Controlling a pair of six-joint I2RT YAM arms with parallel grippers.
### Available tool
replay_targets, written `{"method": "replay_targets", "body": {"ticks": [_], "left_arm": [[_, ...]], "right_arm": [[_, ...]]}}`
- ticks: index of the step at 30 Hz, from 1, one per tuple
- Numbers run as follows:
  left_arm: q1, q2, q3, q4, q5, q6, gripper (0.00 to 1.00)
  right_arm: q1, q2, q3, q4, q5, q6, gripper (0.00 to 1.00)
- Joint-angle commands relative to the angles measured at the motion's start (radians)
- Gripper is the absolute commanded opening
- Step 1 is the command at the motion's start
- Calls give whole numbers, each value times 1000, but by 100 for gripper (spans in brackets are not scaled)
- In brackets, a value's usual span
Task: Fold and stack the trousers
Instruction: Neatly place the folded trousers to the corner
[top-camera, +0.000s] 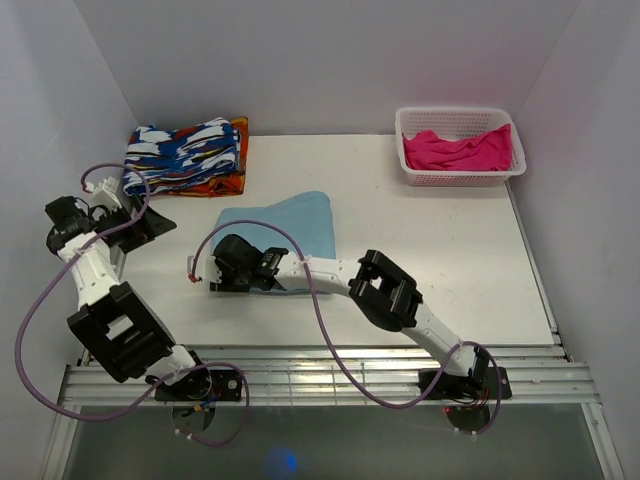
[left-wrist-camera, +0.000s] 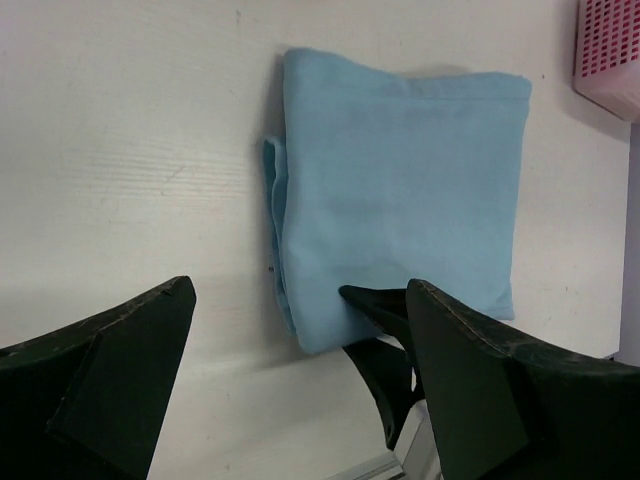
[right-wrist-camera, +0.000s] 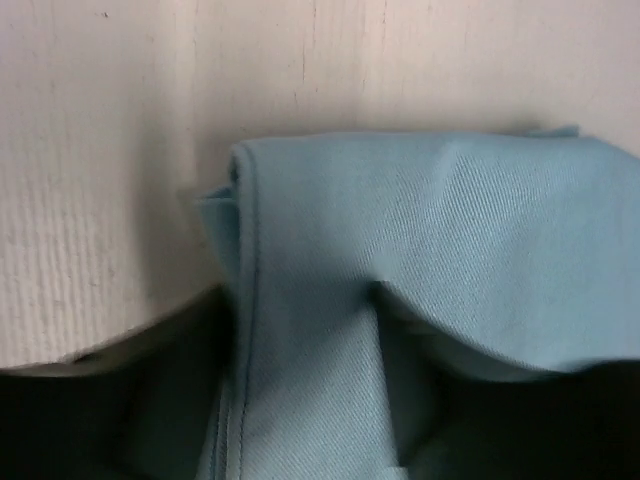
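The light-blue trousers (top-camera: 292, 220) lie folded into a rough square on the middle of the white table (top-camera: 440, 260). My right gripper (top-camera: 270, 278) is at their near-left corner and is closing on the cloth. In the right wrist view the folded edge lies flat between the parted jaws (right-wrist-camera: 330, 400). My left gripper (top-camera: 150, 222) is open and empty, off to the left of the trousers. In the left wrist view its fingers (left-wrist-camera: 100, 390) stand wide apart over bare table, with the trousers (left-wrist-camera: 400, 180) ahead and the right gripper's black fingers (left-wrist-camera: 385, 340) at the corner.
A folded blue-white-orange patterned cloth (top-camera: 186, 157) lies at the far left of the table. A white basket (top-camera: 412, 172) with a bright pink garment (top-camera: 460, 150) stands at the far right, and its corner (left-wrist-camera: 610, 50) shows in the left wrist view. White walls enclose the table.
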Motion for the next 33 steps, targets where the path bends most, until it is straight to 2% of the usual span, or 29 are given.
{"method": "replay_targets", "body": {"ticks": [1, 2, 3, 5, 6, 8, 9, 12, 18, 26, 29, 33], "left_arm": [[2, -24, -35, -66, 0, 84, 98], [4, -9, -53, -104, 20, 81, 98], [4, 10, -66, -131, 53, 90, 98], [5, 51, -121, -152, 144, 84, 94], [5, 62, -142, -149, 176, 77, 93], [5, 71, -185, -100, 259, 11, 95], [2, 71, -223, -74, 282, -18, 98], [-5, 56, -299, 74, 316, -180, 98], [-102, 70, -365, 242, 238, -319, 98], [-142, 104, -454, 629, 251, -725, 98], [-150, 114, -449, 660, 239, -758, 98], [-150, 127, -425, 613, 199, -716, 98]], "right_arm": [[-23, 14, 4, 58, 43, -16, 40], [-29, 6, 9, 63, 33, -5, 27], [-39, -7, 16, 63, -5, 9, 8], [-70, -30, 33, 66, -53, 58, 8], [-84, -55, 35, 67, -126, 73, 8], [-124, -84, 29, 81, -183, 138, 8], [-139, -113, 20, 93, -269, 156, 8], [-173, -152, -14, 121, -341, 204, 8], [-191, -182, -74, 167, -395, 230, 8], [-194, -185, -86, 196, -414, 256, 8], [-194, -175, -89, 193, -406, 253, 8], [-175, -132, -86, 184, -282, 184, 8]]}}
